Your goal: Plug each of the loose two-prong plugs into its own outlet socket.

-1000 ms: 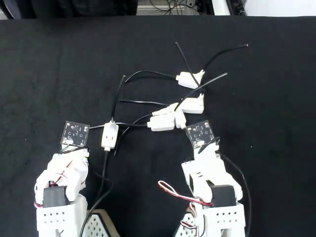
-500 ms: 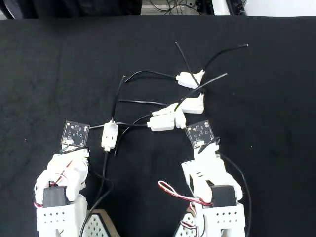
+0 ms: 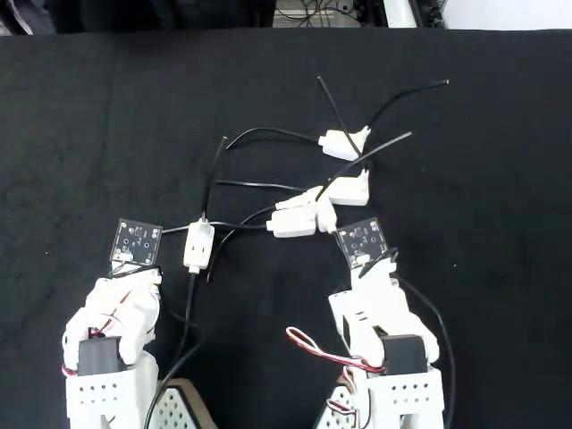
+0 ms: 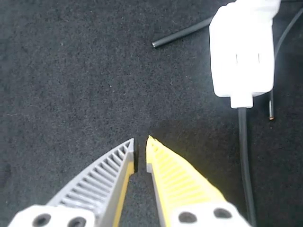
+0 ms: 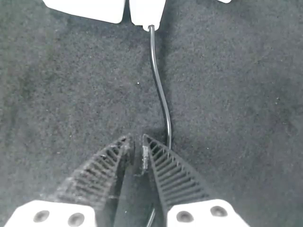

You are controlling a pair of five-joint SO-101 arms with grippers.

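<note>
Left end effector [image 4: 141,142]: tips drawn almost together, pinched nothing, hung low over the black surface [image 4: 61,71].
Right end effector [image 5: 136,138]: likewise pressed near-closed and empty, with a black cable [image 5: 160,85] passing right beside one finger.
Outlet socket [image 4: 242,52]: lay flat near the left end effector, off to one side of its tips.
Slots as holders: both seen bare, no prongs seated.
Cluster of white plugs and sockets [image 3: 308,210]: lay bunched mid-surface just ahead of the right arm, some touching, cables crossed.
Far white piece [image 3: 342,143]: lay apart, beyond the cluster.
Risk, tangle: could have dragged neighbours along on a lift, given the overlapping cables.
Risk, snag: could have caught the adjacent cable on opening.
Risk, insertion: could have pushed the unanchored socket away instead of seating the prongs.
</note>
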